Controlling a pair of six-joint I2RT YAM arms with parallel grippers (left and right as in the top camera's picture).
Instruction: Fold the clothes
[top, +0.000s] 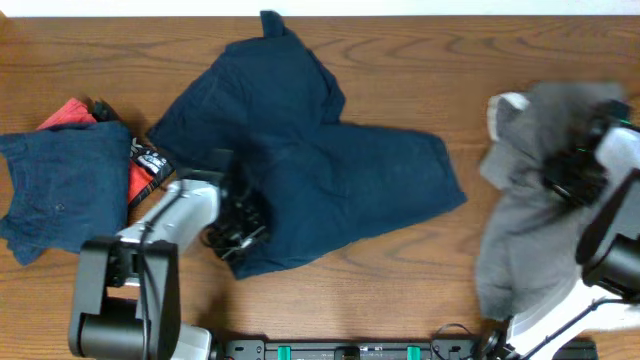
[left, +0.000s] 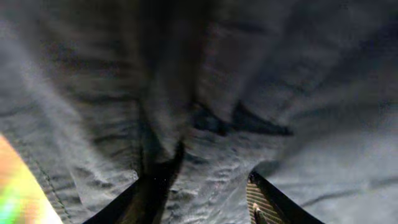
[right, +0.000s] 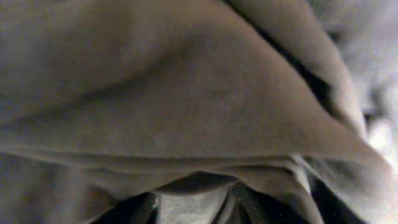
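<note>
Wrinkled navy garment (left: 205, 74) fills the view, loose between the left gripper's (left: 208, 196) open dark fingers (left: 277, 205). A blurred orange patch (left: 15, 193) shows near left.

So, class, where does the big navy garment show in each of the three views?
Overhead: the navy garment lies spread mid-frame.
Left wrist: it fills the frame, above the fingers.
Right wrist: not in it; only the grey garment.
Shared landmark: the left gripper, at its lower left edge overhead.
</note>
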